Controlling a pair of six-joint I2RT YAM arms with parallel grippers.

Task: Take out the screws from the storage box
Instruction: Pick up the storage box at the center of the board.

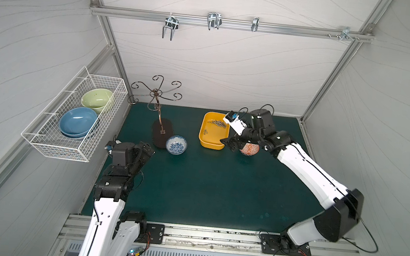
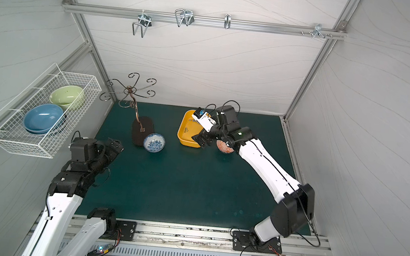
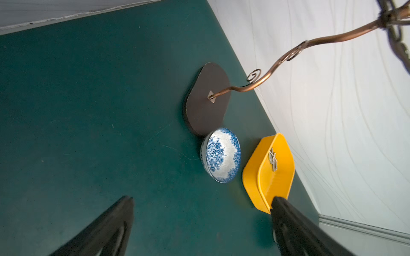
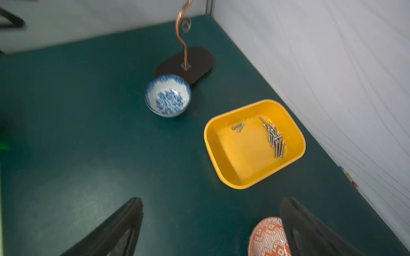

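The box (image 4: 239, 159) sits far on the mat (image 4: 88, 110), about at the centre from left to right and close to the far wall (image 4: 332, 66). All the screws (image 4: 275, 139) are in it: a crossed heap along its far side and a loose pair (image 4: 238, 127) by its left side. The right gripper (image 4: 209, 200) hovers over the box's near right corner with jaws spread wide and nothing between them. The left gripper (image 3: 203, 197) is just as wide and empty, at the near left, well apart from the box. The screws look light, stiff and smooth, so they are likely to roll or squirt out of a loose pinch, and the heap may lift as a tangle. The pair looks the easier start: take one across its shank, fingertips down to the box floor. The box itself looks light and could slide if a finger catches its rim. The heap lies hard against the box's far side, leaving little room for a finger behind it, so coming in from the near side seems safer. The orange bowl (image 4: 268, 237) is just beside the box's near right corner, under the right wrist, and crowds any low move there. The blue bowl (image 4: 168, 95) and the stand (image 4: 195, 62) are further left, and the near mat is open for carrying.
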